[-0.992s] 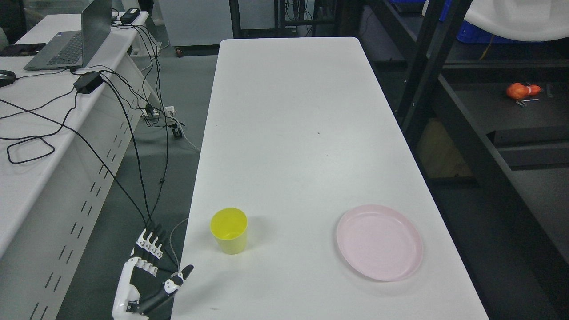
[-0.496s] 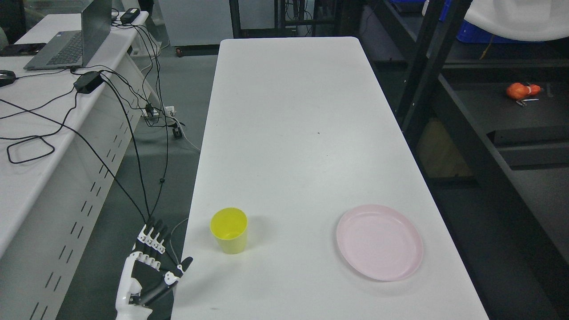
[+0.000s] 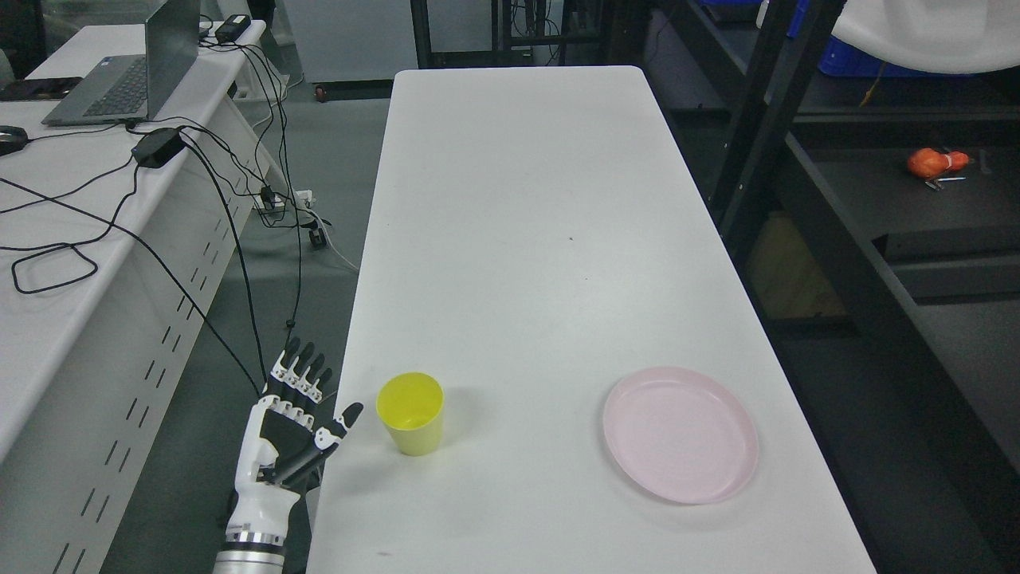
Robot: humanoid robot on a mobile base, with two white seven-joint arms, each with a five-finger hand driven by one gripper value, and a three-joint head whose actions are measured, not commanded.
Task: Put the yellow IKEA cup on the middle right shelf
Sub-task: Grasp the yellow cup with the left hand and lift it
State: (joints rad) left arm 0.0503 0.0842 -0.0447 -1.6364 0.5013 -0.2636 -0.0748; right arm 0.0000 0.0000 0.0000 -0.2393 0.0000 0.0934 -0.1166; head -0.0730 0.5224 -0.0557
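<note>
yellow cup [image 3: 411, 413]: plain smooth plastic, tapered, sitting upright near the front left of the white worktop [image 3: 526, 239] | left hand [image 3: 293, 414]: just left of the cup at the worktop edge, fingers spread, holding nothing, not touching it | pink plate [image 3: 680, 434]: round, shallow, matte, well off to the right

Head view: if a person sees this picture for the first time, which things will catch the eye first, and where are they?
The yellow cup stands out first, upright near the front left edge of the white table. Just to its left, apart from it, the left robot hand is raised with its fingers spread and holds nothing. A pink plate lies at the front right of the table, and a small orange object sits on the dark shelf at the far right.
</note>
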